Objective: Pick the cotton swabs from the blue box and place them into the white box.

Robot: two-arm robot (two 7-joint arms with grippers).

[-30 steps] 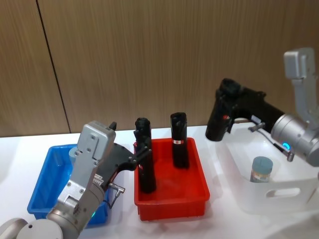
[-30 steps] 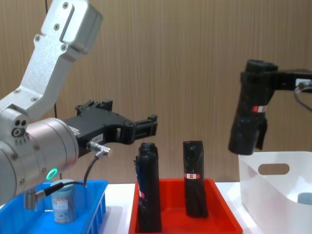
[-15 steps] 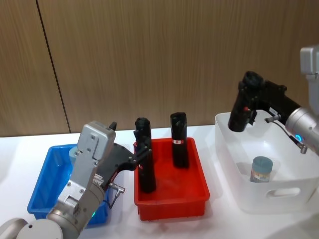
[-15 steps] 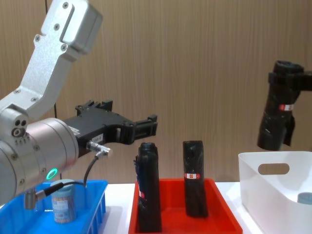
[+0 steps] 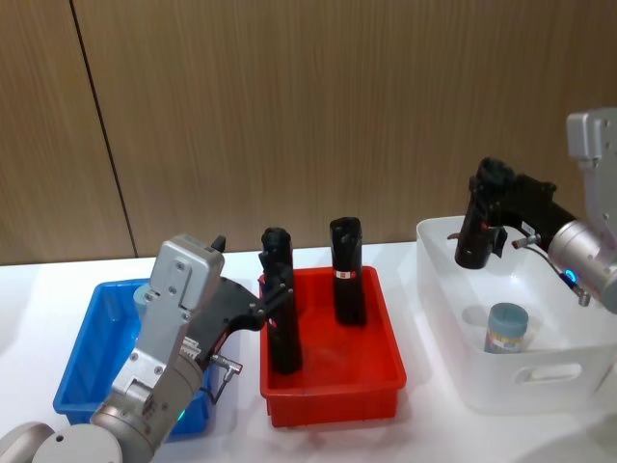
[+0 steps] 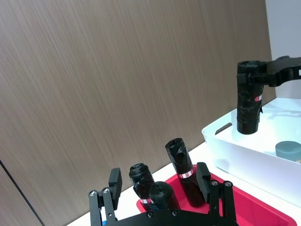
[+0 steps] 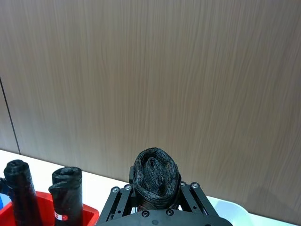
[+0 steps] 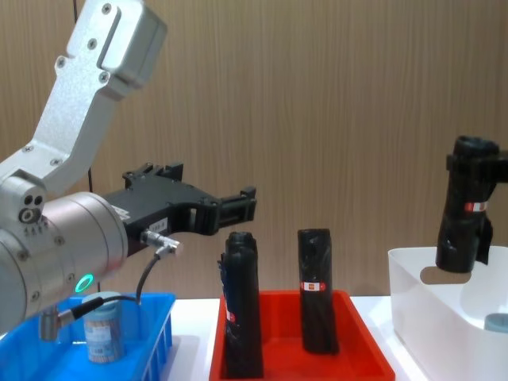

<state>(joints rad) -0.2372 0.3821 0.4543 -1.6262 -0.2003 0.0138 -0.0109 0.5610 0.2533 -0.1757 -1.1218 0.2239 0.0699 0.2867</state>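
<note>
My right gripper (image 5: pixel 474 234) pinches a tall black roll with a red-white label (image 8: pixel 463 216) over the glossy white plastic bin (image 5: pixel 540 381), where one clear blue-lidded swab jar (image 5: pixel 507 328) stands. A drop could topple it. My left gripper (image 8: pixel 238 208) hangs spread above the bright blue crate (image 5: pixel 89 371), another jar (image 8: pixel 103 329) inside.

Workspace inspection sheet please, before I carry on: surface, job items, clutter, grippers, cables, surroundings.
Surface: white table.
Job's things: one cotton swab jar upright in the blue box; another swab jar already in the white box.
Clutter: red tray between the boxes, three black rolls standing in it.
Grippers: right gripper shut on a fourth black roll, over the white box's far rim; left gripper open, raised between blue box and red tray.
Cables: short looped cable on the left wrist.
Surroundings: wood-panel wall behind.
</note>
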